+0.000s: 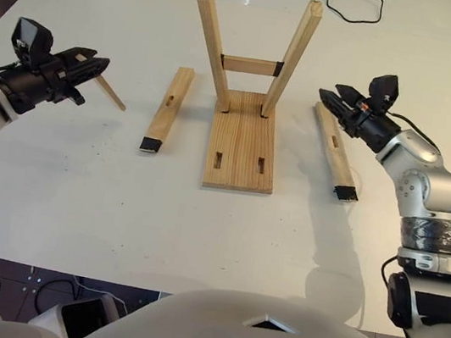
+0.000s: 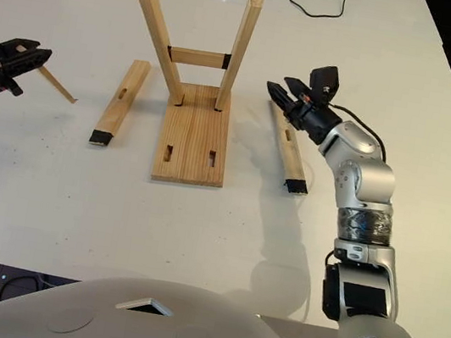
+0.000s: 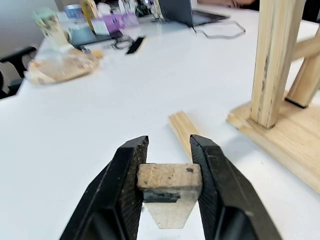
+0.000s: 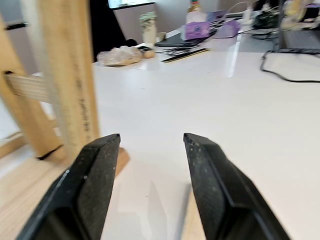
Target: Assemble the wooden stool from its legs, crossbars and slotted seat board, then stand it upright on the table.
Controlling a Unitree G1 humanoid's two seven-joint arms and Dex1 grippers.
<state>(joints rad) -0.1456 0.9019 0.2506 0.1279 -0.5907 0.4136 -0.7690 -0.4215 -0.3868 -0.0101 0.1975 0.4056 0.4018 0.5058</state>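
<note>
Silver-grey segmented arms (image 1: 430,180) end in black wrists — with matte, textured black wedge-shaped fingers (image 4: 95,185).

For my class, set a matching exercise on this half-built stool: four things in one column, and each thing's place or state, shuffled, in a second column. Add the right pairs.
Column one
1. left gripper
2. right gripper
3. seat board
4. left loose leg

Column two
a. lies flat on the table, with two legs standing in its far slots
b. open, by the far end of the right loose leg
c. lies on the table, apart from the board
d. shut on a thin crossbar

Pairs: 1-d, 2-b, 3-a, 4-c
</note>
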